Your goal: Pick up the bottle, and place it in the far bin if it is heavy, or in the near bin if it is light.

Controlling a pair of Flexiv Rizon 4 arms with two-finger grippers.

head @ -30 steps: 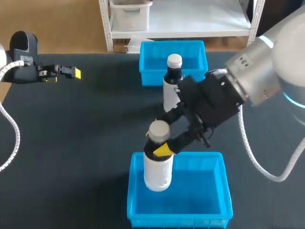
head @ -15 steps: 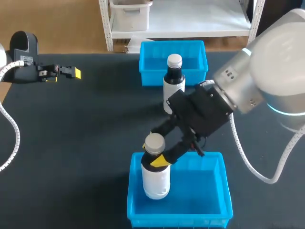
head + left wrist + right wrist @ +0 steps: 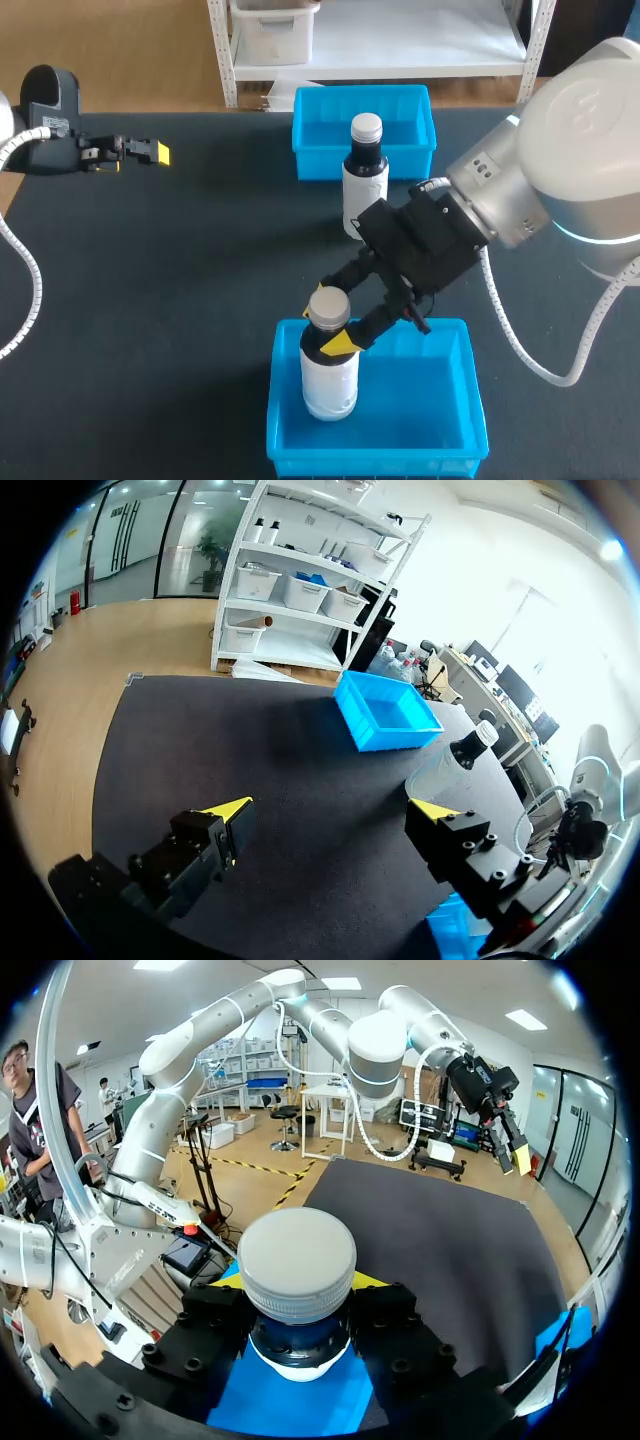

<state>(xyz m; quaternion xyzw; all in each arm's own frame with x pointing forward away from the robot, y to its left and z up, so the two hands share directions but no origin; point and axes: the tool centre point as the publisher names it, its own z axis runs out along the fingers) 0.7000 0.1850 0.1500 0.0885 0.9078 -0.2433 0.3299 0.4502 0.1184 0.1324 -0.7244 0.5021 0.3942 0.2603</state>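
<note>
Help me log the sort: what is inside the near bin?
One upright white bottle, neck held by the right gripper. Whether it touches the floor of the near bin is hidden.

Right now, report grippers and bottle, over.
Right gripper shut on grey-capped white bottle, inside near blue plastic bin. Left gripper open, far left. Dark-necked bottle upright by far blue bin, clear.

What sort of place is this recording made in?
Probably a robotics lab bench set up for sorting trials: a black-topped table, a near bin and a far bin in matching blue, and the right gripper holding a bottle in the near bin.
</note>
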